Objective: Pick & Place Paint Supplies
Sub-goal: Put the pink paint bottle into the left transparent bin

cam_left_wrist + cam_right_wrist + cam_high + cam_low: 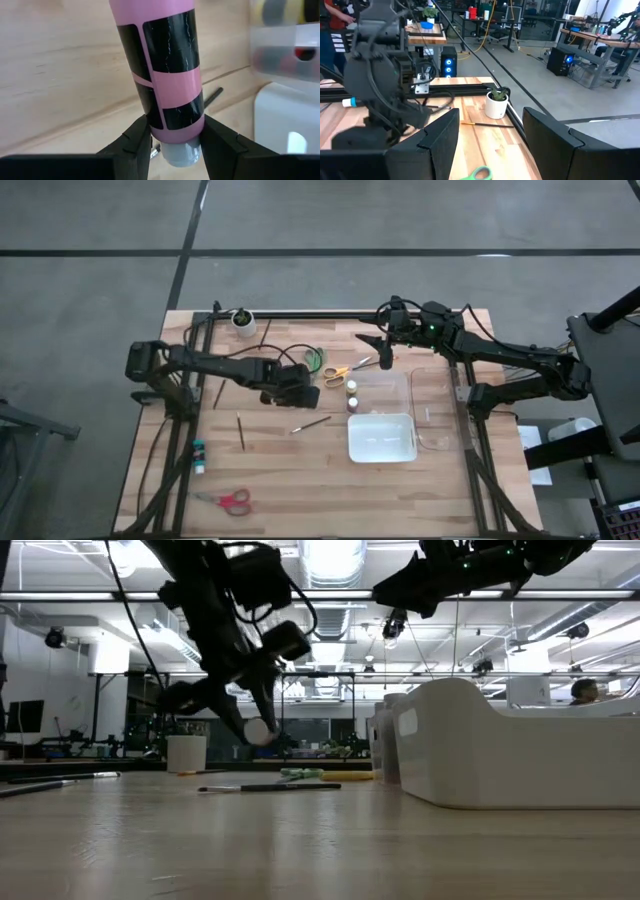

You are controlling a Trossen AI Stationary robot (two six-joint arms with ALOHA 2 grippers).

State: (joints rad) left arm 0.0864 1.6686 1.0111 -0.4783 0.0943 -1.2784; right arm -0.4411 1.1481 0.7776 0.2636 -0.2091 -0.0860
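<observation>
Right now the left gripper (172, 145) has a pink bottle (162, 75) with black label patches pinched between its fingers (132, 142), which are closed partway onto the bottle's lower end just above its pale cap (180, 154). From its wrist view the bottle's long axis runs straight out away from the fingers, cap end farthest from the wrist. In the low view the cap (258, 730) hangs clear above the table (300, 840), so the bottle is lifted, not resting.

From overhead, the left gripper (295, 383) sits mid-table, and the clear bin (432, 408) and white tray (381, 437) lie off to its right, with two small bottles (352, 395) standing between. I'd judge that any drop-off there means carrying the bottle rightward, and the left arm is the one to do it since it already has the load.

The right gripper (385, 352) hovers near the back of the table above the yellow scissors (336, 373), fingers (440, 135) about half open and empty. Red scissors (232, 500), a teal bottle (199, 455) and a brush (240, 431) lie nearer the front left, well apart from both arms.
</observation>
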